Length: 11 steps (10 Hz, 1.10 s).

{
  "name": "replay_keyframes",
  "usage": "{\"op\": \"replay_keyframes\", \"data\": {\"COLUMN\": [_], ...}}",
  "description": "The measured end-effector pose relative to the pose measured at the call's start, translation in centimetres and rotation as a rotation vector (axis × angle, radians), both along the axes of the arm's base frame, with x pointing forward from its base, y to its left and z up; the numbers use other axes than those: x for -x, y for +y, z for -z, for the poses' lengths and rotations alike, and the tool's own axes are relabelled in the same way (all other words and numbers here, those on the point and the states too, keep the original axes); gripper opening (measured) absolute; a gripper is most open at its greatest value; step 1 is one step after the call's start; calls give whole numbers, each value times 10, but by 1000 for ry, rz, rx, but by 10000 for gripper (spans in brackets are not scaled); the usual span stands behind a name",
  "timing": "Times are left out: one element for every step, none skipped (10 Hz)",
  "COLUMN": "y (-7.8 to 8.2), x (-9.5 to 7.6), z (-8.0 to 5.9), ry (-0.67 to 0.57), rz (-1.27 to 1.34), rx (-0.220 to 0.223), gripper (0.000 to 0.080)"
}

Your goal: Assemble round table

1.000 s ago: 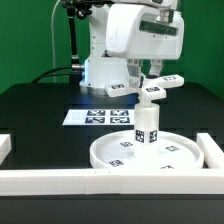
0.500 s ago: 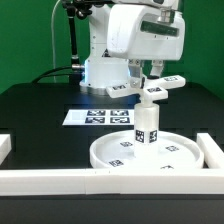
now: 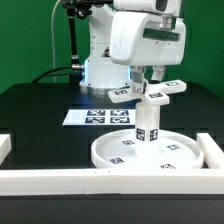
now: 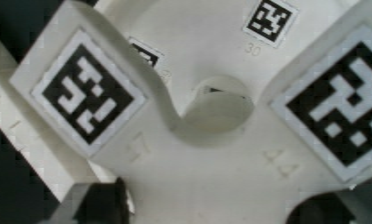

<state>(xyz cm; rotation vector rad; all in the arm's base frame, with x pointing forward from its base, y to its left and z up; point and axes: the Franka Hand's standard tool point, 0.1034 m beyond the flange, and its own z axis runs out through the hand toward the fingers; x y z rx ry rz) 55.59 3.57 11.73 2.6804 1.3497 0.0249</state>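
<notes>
On the black table [image 3: 40, 105], green backdrop behind, my tool [image 3: 150, 82] is clamped on the cross-shaped base [image 3: 172, 87], held directly above the upright leg [image 3: 146, 125] on the round disc [image 3: 175, 155] below, evidently for seating.

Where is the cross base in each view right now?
Exterior view: cross base mid-picture, in the gripper, over the upright leg.
Wrist view: cross base fills most of the picture, big tagged arms close up.
Shared landmark: the tagged round disc beneath it.
</notes>
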Motion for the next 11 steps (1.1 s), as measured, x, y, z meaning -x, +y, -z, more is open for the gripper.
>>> {"op": "replay_keyframes", "data": {"y": [0, 0, 0, 0, 0, 0, 0, 1, 2, 2, 2], "x": [0, -1, -1, -1, -1, -1, -1, -1, -1, 0, 3], "z": [1, 1, 1, 1, 1, 1, 1, 1, -1, -2, -6], "ry": [-1, -6, -8, -8, -7, -7, -7, -8, -9, 0, 24], "rz": [0, -1, -1, -1, -1, -1, -1, 0, -1, 2, 7], "rx": [-1, -2, -3, -3, -3, -3, -3, -3, -3, 0, 8], "gripper": [438, 438, 438, 438, 533, 533, 629, 629, 645, 645, 649]}}
